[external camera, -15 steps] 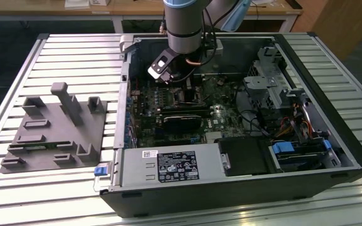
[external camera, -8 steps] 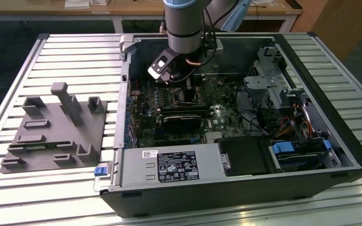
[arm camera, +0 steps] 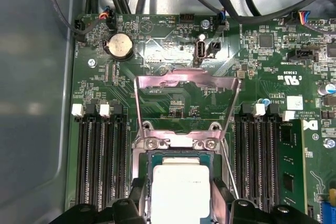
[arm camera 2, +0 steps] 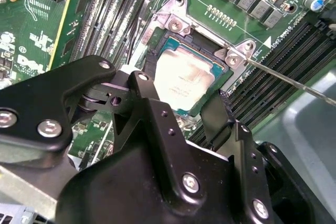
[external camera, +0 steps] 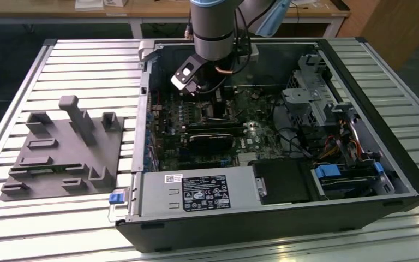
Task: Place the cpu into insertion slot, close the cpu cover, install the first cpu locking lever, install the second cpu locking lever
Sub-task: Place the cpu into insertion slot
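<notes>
Second wrist view shows me the gripper (arm camera 2: 181, 95) spread wide astride the cpu (arm camera 2: 185, 77), seated flat in the insertion slot (arm camera 2: 155, 51), possibly touching its edges. In the first wrist view the cpu cover (arm camera: 185, 77) stands raised from one slot edge.

cpu (arm camera: 180, 192) top pale silvery-beige — cpu cover (arm camera: 184, 77) shiny silver, motherboard (arm camera: 252, 61) green with white print, memory slots (arm camera: 100, 161) black with white clips
</notes>
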You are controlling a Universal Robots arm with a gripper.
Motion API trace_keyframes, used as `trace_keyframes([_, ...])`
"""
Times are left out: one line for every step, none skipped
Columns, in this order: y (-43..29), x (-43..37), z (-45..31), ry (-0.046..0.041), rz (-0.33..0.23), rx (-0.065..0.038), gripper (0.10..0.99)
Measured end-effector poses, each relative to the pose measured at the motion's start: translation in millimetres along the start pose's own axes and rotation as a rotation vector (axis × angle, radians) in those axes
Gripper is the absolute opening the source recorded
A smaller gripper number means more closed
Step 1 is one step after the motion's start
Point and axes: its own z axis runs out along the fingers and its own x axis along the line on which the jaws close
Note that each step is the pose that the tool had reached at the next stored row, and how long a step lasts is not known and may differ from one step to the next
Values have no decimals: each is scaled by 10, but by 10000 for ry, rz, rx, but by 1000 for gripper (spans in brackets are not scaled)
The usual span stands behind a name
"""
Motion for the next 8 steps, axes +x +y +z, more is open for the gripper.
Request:
trace_keyframes([1,0,-11,0,0,0,612])
trace_keyframes([3,0,-25,-2,0,0,612])
trace_keyframes([4,0,-40,-2,0,0,612])
trace_keyframes([6,0,-57,-3,0,1,612])
trace_keyframes([7,0,-72,-3,0,0,612])
trace_keyframes([9,0,-82,-4,0,0,612])
trace_keyframes([9,1,-83,-7,-2,-1,612])
trace_keyframes([9,1,-83,-9,-2,-1,612])
